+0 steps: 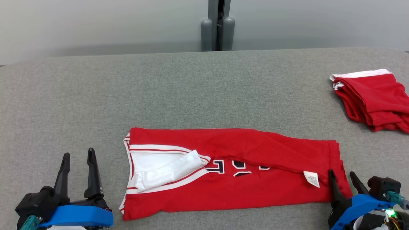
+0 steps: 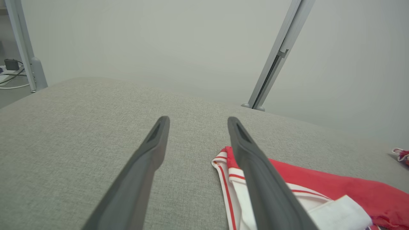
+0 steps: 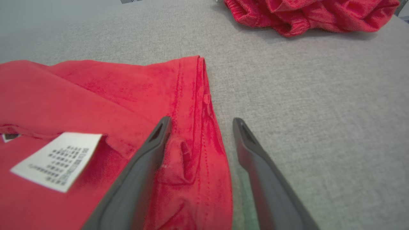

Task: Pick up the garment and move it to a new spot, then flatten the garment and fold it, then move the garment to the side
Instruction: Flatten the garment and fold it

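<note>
Grey cloth-covered counter runs across your whole head view. The garment, a red jersey with white and red trim, lies on it near the front edge, ahead of you and a little to the right, stretched lengthwise from left to right. Its far long side is folded over toward you. The neck end points to your left, with white inner cloth showing in the opening, and the hem end points to your right. A second red garment, folded and bunched, sits well apart at the far right of the counter. Your left claw stands wide with nothing between its fingers, over bare counter near the neck end. Your right claw also stands wide and holds nothing. In the right wrist view one finger is over the hem and the other over bare counter; you cannot tell if either touches the cloth. Black and white lettering is partly covered by the fold. A white care label lies on the red cloth just beside the right claw
</note>
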You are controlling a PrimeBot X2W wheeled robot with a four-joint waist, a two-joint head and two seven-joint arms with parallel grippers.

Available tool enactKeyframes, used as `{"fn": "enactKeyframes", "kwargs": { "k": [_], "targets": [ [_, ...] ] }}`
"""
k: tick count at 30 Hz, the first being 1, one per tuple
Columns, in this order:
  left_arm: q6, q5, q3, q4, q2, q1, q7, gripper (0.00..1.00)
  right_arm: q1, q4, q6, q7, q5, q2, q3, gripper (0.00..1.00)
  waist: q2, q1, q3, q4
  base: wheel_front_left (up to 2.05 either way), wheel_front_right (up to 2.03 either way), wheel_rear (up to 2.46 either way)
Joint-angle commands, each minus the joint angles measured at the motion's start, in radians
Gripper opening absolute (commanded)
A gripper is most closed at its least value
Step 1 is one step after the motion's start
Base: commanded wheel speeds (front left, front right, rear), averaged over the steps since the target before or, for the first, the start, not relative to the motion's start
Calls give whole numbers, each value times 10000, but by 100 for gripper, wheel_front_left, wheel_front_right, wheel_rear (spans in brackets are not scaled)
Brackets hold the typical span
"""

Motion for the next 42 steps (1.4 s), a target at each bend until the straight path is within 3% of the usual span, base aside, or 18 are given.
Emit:
{"fn": "enactKeyframes", "kwargs": {
  "k": [1, 4, 6, 9, 15, 20, 23, 27, 35, 42],
  "targets": [
    [3, 85, 124, 49, -72, 25, -45, 100, -165, 227, 1, -85, -42, 15, -46, 100, 0, -1, 18, 46, 0, 0, 0],
    [-66, 224, 239, 117, -164, 67, -45, 100, -265, 803, 1, -114, -114, 29, -18, 100, 0, -1, 17, 108, 0, 0, 0],
    [-132, 303, 285, 157, -233, 98, -46, 100, -341, 1188, 2, -112, 19, 50, 205, 45, 0, -1, 1, 131, 0, 0, 0],
    [-194, 425, 332, 223, -329, 114, -46, 100, -463, 1616, 4, -182, 205, 78, 561, 0, 0, -1, -42, 98, 0, 0, 0],
    [-355, 758, 218, 269, -498, 80, -46, 100, -991, 1833, -2, -397, 178, 14, 483, 0, 0, -1, -172, -162, 0, 0, 0],
    [-466, 969, 108, 388, -632, 75, -47, 100, -1070, 1347, -7, -237, 203, -691, -401, 0, 0, -1, -279, -387, 0, 0, 0],
    [-479, 1058, 109, 471, -690, 64, -47, 100, -912, 879, -4, 69, 489, -972, -1019, 0, 0, -1, -300, -476, 0, 0, 0],
    [-499, 1139, 126, 588, -763, 68, -47, 100, -761, 45, -1, 702, 1407, -798, -1099, 0, 0, -1, -334, -557, 0, 0, 0],
    [-432, 1317, 138, 814, -652, -51, -47, 100, -554, -2046, 2, 1614, 3261, -94, 1908, 0, 0, -1, -340, -469, 0, 0, 0],
    [-473, 1385, 94, 944, -670, -194, -47, 100, -1222, -1937, 2, 1287, 4581, 32, 4812, 0, 0, -1, -350, 33, 0, 0, 0]
  ]
}}
